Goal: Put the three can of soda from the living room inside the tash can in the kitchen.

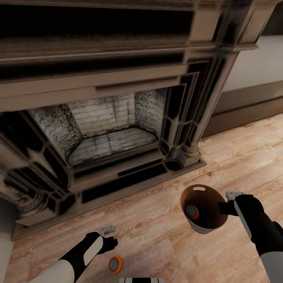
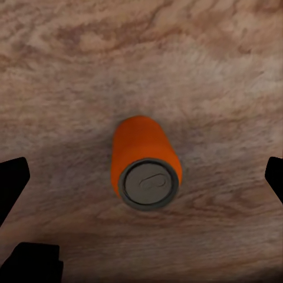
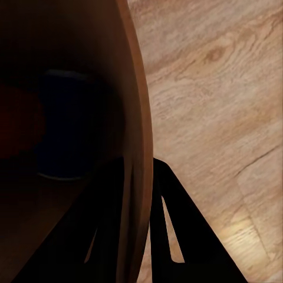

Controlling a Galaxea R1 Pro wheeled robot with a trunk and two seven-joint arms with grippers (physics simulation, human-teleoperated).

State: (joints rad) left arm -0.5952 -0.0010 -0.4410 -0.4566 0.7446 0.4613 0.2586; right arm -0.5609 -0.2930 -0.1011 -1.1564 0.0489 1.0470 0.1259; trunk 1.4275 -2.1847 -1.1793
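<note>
Before the dark fireplace (image 1: 114, 129), on the plank floor (image 1: 157, 232), we carry the tash can (image 1: 204, 226) tilted by its rim so cans drop in; one orange can (image 1: 192, 212) already lies inside. Our right gripper (image 3: 138, 224) pinches the rim wall, one finger each side. Our left gripper (image 2: 141, 177) hangs spread wide, touching nothing, above the orange can on the floor (image 2: 144, 162).

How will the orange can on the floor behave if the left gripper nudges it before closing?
The orange can stands upright on smooth plank floor, so it would probably slide or tip. Being round, it would likely roll once down. The left gripper looks open beside it; closing squarely should hold.
</note>
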